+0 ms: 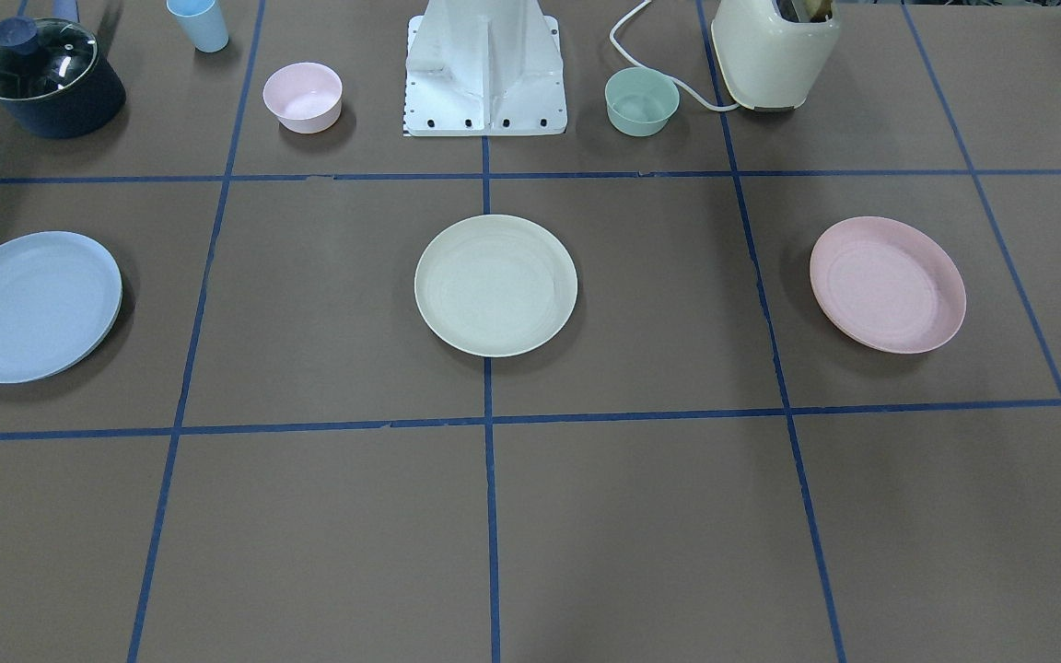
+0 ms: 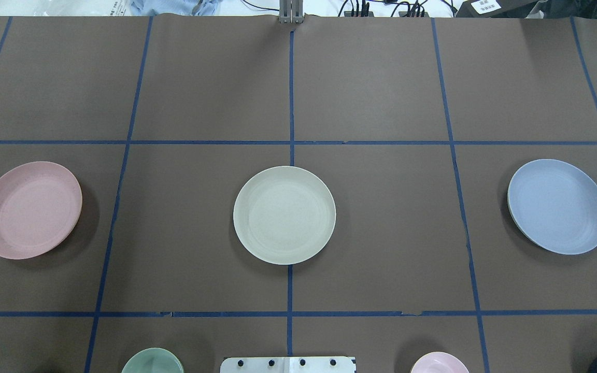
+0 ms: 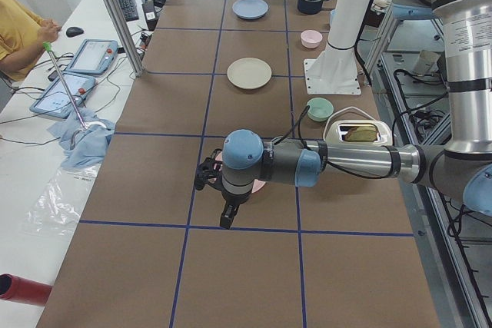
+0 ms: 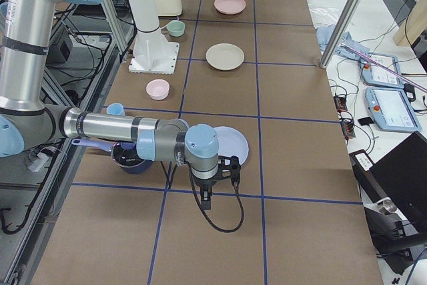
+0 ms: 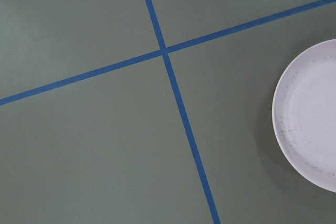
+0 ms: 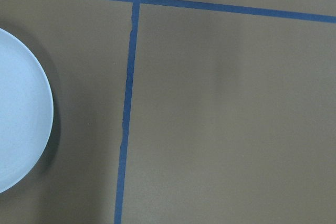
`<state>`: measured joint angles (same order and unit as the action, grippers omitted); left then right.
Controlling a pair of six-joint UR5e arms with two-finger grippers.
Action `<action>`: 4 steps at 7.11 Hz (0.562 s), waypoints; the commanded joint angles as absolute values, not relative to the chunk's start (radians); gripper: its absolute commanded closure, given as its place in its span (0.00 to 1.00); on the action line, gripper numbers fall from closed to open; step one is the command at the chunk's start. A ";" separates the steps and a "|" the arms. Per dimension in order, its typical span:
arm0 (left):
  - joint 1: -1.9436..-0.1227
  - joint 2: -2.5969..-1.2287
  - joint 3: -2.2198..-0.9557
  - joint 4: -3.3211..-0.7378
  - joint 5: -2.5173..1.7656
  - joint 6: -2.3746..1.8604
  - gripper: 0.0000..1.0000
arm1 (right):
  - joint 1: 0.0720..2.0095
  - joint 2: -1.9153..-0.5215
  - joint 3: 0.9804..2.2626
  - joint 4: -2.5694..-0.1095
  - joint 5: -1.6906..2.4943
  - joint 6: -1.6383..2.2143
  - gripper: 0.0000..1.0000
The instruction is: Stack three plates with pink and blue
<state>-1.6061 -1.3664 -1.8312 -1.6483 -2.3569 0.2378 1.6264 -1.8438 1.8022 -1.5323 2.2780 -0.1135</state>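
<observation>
Cream plate (image 2: 284, 215) lies at the middle of the bench (image 2: 381, 233), the pink plate (image 2: 29, 210) well apart by its left end edge and the blue plate (image 2: 557, 206) by its right end edge. The left gripper (image 3: 225, 219) hangs near the pink plate, the right gripper (image 4: 207, 199) near the blue plate; open or closed, I cannot tell.

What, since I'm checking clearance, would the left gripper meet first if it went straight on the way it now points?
The left gripper points down. It would probably meet bare table near the tape crossing, beside the pink plate; depth is unclear.
</observation>
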 commanded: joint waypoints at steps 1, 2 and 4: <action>-1.606 -1.365 -1.838 -1.739 -2.359 0.238 0.00 | 1.626 -1.839 1.805 -1.531 2.279 -0.114 0.00; -1.606 -1.367 -1.864 -1.784 -2.359 0.238 0.00 | 1.626 -1.835 1.842 -1.523 2.279 -0.103 0.00; -1.606 -1.368 -1.891 -2.022 -2.356 0.229 0.00 | 1.626 -1.829 1.870 -1.337 2.273 -0.097 0.00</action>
<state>-1.6061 -1.3676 -1.8805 -1.8731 -2.3585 0.2321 1.6265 -1.8317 1.8619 -1.4375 2.2813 -0.0991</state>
